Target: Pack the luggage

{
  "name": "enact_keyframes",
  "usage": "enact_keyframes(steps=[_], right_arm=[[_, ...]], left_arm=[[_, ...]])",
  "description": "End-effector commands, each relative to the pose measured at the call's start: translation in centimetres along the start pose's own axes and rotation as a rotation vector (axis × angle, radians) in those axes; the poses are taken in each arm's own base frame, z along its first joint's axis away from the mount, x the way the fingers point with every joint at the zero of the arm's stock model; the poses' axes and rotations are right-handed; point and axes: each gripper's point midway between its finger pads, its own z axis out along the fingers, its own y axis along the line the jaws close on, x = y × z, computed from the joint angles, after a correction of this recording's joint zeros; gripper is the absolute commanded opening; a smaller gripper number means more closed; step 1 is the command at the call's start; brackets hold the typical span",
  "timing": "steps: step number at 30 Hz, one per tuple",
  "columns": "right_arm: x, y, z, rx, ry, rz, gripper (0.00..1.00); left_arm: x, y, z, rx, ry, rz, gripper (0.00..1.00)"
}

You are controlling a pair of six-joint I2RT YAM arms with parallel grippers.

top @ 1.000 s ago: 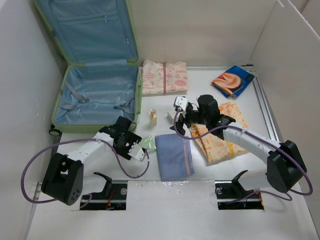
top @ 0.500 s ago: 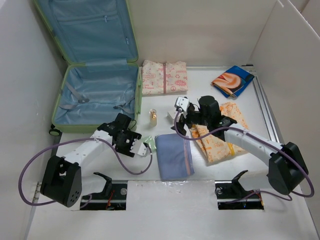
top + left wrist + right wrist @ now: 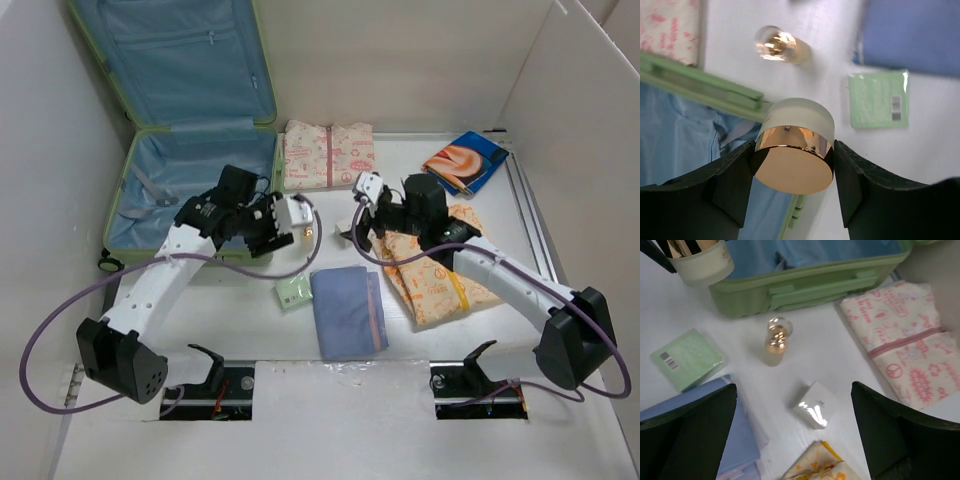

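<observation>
luggage (image 3: 200, 160) open, long axis left-right, wheels left | left end effector (image 3: 792, 170) clamps jar (image 3: 800, 125) | right end effector (image 3: 794, 405) apart

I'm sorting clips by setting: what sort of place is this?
Probably a robotics lab test cell: bare white walls around a table, the left arm and right arm bolted at its edge, and a suitcase staged for packing.

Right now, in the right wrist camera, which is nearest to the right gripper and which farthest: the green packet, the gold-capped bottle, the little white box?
From the right gripper:
1. little white box, between the open fingers.
2. gold-capped bottle, just past the box.
3. green packet, far off at the picture's left.
</observation>
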Motion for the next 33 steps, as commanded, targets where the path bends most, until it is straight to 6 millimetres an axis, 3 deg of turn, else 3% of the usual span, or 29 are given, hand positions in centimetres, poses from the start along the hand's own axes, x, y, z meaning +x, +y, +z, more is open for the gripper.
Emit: enact_keyframes(steps=[1, 2, 3, 4, 6, 7, 8, 9, 10, 11, 13, 14, 15, 17, 18, 20, 22, 27, 33], right_arm=[[-4.1, -5.1, -1.1, 0.146, -0.071, -0.017, 1.00], [-4.0, -6.0, -1.1, 0.170, -0.066, -0.014, 1.00], [-3.8, -7.6, -1.6, 0.212, -0.057, 0.001, 1.00], [-4.1, -8.7, -1.7, 0.231, -0.062, -0.001, 1.00], [-3.4, -10.3, -1.4, 0.264, -0.056, 0.028, 1.00], [-2.9, -11.6, -1.7, 0.296, -0.044, 0.035, 1.00], [-2.2, -12.4, -1.4, 0.314, -0.038, 0.048, 1.00], [-1.9, -13.0, -1.4, 0.332, -0.032, 0.066, 1.00], [-1.3, -14.0, -1.7, 0.358, -0.026, 0.070, 1.00], [-0.3, -14.7, -1.4, 0.379, -0.012, 0.093, 1.00], [0.6, -15.7, -1.3, 0.405, 0.001, 0.116, 1.00], [1.1, -16.5, -1.4, 0.426, 0.008, 0.130, 1.00], [2.7, -16.7, -0.9, 0.423, 0.036, 0.158, 1.00], [3.3, -17.4, -0.5, 0.419, 0.042, 0.165, 1.00], [3.5, -18.0, -0.5, 0.429, 0.043, 0.179, 1.00], [4.5, -17.7, 0.2, 0.412, 0.056, 0.199, 1.00], [5.4, -18.2, 0.4, 0.417, 0.067, 0.222, 1.00], [7.2, -18.0, 1.1, 0.391, 0.089, 0.254, 1.00], [7.2, -17.9, 1.1, 0.391, 0.087, 0.266, 1.00]], left_arm=[[-3.3, 6.1, -0.8, -0.212, -0.064, -0.351, 0.00], [-2.5, 8.3, -1.2, -0.301, -0.027, -0.423, 0.00], [-3.6, 10.4, -2.3, -0.360, -0.059, -0.501, 0.00], [-2.9, 11.8, -0.9, -0.364, -0.027, -0.552, 0.00], [-2.1, 14.9, -0.9, -0.419, -0.020, -0.655, 0.00], [-3.0, 17.0, -2.2, -0.455, -0.052, -0.690, 0.00], [-0.8, 18.8, -0.4, -0.457, -0.014, -0.802, 0.00], [-0.3, 20.1, 0.0, -0.468, -0.011, -0.847, 0.00], [-0.9, 22.4, -1.3, -0.504, -0.042, -0.873, 0.00], [1.2, 23.5, 1.7, -0.478, 0.013, -0.924, 0.00], [3.7, 25.7, 2.4, -0.528, 0.063, -0.991, 0.00], [3.3, 27.5, 2.1, -0.575, 0.037, -0.990, 0.00], [5.4, 28.2, 4.5, -0.573, 0.078, -1.011, 0.00], [6.7, 30.0, 5.7, -0.637, 0.085, -0.992, 0.00], [7.7, 30.3, 7.1, -0.647, 0.097, -0.993, 0.00], [8.0, 31.9, 7.6, -0.706, 0.072, -0.967, 0.00], [8.6, 32.3, 8.8, -0.708, 0.069, -0.966, 0.00], [8.2, 33.2, 10.7, -0.718, 0.003, -0.941, 0.00], [12.1, 31.0, 16.2, -0.645, 0.096, -0.963, 0.00]])
